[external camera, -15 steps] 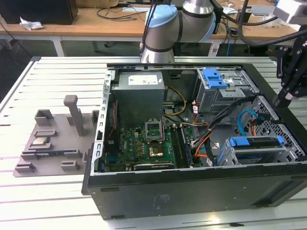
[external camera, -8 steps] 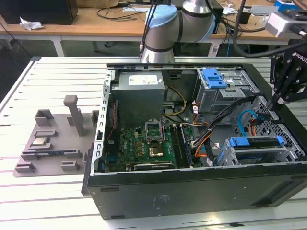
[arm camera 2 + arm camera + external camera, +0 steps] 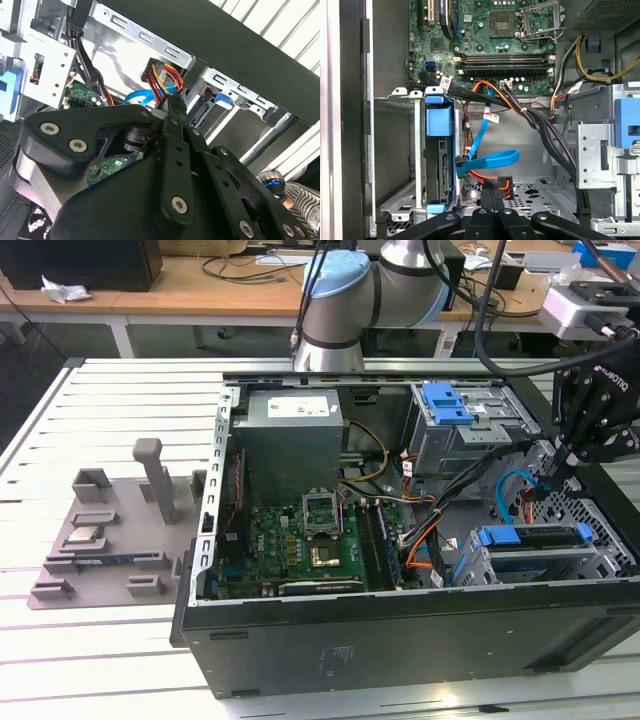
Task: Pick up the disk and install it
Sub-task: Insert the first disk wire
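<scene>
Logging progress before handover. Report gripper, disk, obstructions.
Gripper shut on power connector, inside the case. Disk sits in its drive cage, blue carrier showing. Blue data cable and wire bundle crowd the gap beside it.

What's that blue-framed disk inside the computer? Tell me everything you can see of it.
The disk sits inside a bare metal cage at the case's front corner, at the exterior view's right. It shows edge-on: a thin dark-and-grey slab framed by a bright blue plastic carrier, with a broad blue tab at one end and a small blue clip at the other. The cage's rails hold it on both sides. A flat blue cable reaches its side; whether it is plugged in is unclear.
</scene>
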{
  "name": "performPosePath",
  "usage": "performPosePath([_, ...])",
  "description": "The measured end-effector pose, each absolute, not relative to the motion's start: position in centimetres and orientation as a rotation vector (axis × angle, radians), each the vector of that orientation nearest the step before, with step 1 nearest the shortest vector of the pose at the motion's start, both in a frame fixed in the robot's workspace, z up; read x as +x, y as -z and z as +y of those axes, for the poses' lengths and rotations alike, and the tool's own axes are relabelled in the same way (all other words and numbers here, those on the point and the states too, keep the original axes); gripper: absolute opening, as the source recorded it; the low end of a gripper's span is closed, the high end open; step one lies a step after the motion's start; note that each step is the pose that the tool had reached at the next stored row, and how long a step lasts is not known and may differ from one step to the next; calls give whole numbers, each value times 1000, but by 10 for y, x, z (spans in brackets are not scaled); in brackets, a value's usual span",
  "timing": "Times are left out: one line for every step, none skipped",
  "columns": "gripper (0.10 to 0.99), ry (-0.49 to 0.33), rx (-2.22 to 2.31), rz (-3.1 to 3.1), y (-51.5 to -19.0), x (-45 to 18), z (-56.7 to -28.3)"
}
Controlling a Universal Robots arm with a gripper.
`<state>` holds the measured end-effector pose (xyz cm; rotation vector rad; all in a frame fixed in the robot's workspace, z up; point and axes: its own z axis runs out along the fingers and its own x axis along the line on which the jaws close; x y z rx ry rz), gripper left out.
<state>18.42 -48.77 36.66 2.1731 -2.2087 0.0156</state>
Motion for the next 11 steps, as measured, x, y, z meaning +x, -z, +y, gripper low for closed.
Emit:
performPosePath([110,-16,2173,-2209,-367,184,-488])
performPosePath([110,-16,2173,-2209,-367,184,-488])
performPosePath([110,-16,2173,-2209,-367,184,-488])
performPosePath([110,-16,2173,-2209,-367,184,-488])
performPosePath([110,-16,2173,-2209,-367,184,-488])
performPosePath([122,-16,2173,-2209,-367,184,-488])
performPosePath([180,-16,2173,-2209,-367,184,-488])
performPosePath([239,-16,2173,-2209,-367,184,-487])
performPosePath([306,-16,2173,-2209,-367,184,-487])
performPosePath([306,-16,2173,-2209,-367,184,-487])
performPosePath([306,-28,2167,-2203,-367,184,-487])
